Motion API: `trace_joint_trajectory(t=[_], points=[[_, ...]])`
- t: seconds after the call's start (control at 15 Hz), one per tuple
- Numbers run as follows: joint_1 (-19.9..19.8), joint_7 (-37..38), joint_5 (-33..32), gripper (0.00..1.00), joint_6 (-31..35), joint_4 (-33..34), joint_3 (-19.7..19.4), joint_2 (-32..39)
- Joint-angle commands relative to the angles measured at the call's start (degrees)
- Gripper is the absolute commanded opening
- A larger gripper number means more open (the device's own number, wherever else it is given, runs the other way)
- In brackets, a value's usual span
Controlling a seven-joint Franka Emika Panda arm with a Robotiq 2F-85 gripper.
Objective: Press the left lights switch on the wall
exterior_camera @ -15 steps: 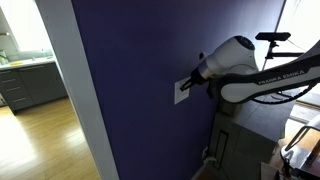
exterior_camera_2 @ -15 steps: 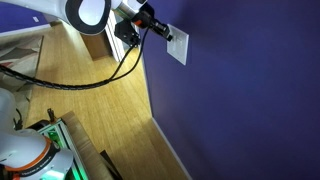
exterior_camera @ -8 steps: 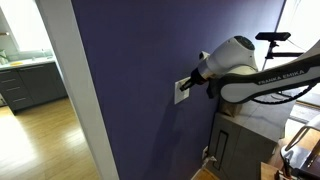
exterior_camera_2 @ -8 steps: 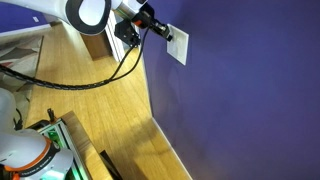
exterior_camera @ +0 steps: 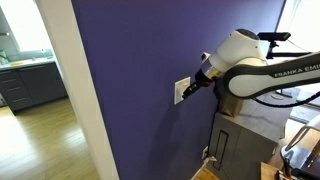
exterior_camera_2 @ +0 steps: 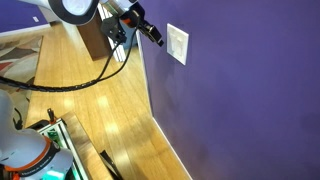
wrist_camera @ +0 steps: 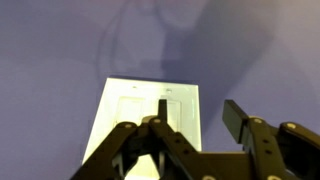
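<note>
Two rockers: they share one white plate (wrist_camera: 150, 95) on the purple wall (wrist_camera: 60, 50); the left switch (wrist_camera: 127, 108) is its left half, left of centre in the wrist view.
Gap: my claw (exterior_camera_2: 157, 39) sits just beside the plate and, in an exterior view, is clearly not touching it.
Claw: partly open and holding nothing. One finger (wrist_camera: 152, 132) is over the plate's middle, the other over bare wall.
Pressing well: I judge I should shift toward the left switch, stay square to the wall, then push briefly and firmly with one fingertip.
Risk: from this central line I might catch both rockers.
Arm: my arm (exterior_camera: 250, 60) reaches in roughly level, wrist pointing at the wall.
</note>
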Motion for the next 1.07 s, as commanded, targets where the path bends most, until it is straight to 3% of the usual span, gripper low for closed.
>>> trace_joint_trajectory(t=[0.0,0.13,0.53,1.0], points=[[-0.01,-0.17,0.86,0.93,-8.04,-2.91,-1.61,-6.94],[-0.81,-0.40,0.44,1.00,-11.45,-3.20,-2.52,-9.74],[-0.92,-2.08,1.76,1.00,-21.90,-2.09,-6.01,-17.13],[-3.12,-1.65,0.50,1.00,-24.42,-0.34,-6.92,-21.50]])
